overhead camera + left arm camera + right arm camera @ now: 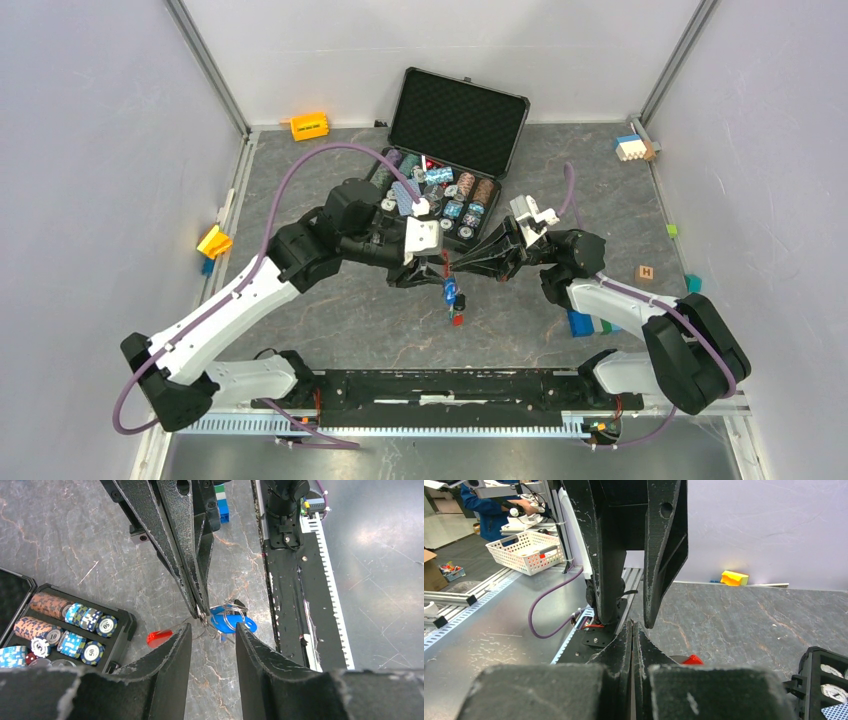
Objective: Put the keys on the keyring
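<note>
Near the case [126,625], your right gripper [201,612] is pinched on the keyring [159,637]. The left gripper [213,629] is apart, flanking the blue key [234,621]. It looks light and slippery, so grip its plastic head.

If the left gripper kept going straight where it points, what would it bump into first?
Most likely the blue key, with the thin keyring looped over it, just ahead of the open left gripper. The shut right gripper pinches that keyring beside it. Depth is unclear.
</note>
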Robot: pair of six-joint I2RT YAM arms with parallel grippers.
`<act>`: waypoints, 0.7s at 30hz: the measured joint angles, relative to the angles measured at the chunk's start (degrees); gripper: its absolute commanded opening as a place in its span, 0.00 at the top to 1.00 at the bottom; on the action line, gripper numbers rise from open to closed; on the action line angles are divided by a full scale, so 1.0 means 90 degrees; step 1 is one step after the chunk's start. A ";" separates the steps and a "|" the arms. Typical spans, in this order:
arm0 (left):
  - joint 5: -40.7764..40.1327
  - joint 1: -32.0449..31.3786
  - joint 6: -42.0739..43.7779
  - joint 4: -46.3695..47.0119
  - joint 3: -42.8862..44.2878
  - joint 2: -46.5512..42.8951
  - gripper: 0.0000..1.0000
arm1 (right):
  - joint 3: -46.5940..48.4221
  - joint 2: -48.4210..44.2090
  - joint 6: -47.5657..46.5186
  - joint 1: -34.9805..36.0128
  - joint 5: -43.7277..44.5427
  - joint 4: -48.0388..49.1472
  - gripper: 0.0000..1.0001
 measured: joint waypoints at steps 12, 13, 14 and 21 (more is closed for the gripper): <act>0.0112 0.0000 -0.0024 0.0170 -0.0066 0.0279 0.73 | 0.0000 -0.0002 0.0000 0.0000 0.0002 0.0000 1.00; 0.0107 0.0000 -0.0029 0.0182 -0.0066 0.0287 0.75 | 0.0000 0.0000 0.0000 0.0000 -0.0002 0.0002 1.00; 0.0104 0.0002 -0.0034 0.0194 -0.0066 0.0287 0.76 | 0.0000 -0.0002 0.0000 0.0000 -0.0005 0.0002 1.00; 0.0107 0.0034 -0.0073 0.0253 -0.0092 0.0289 0.98 | 0.0000 -0.0002 -0.0002 -0.0002 -0.0005 0.0005 1.00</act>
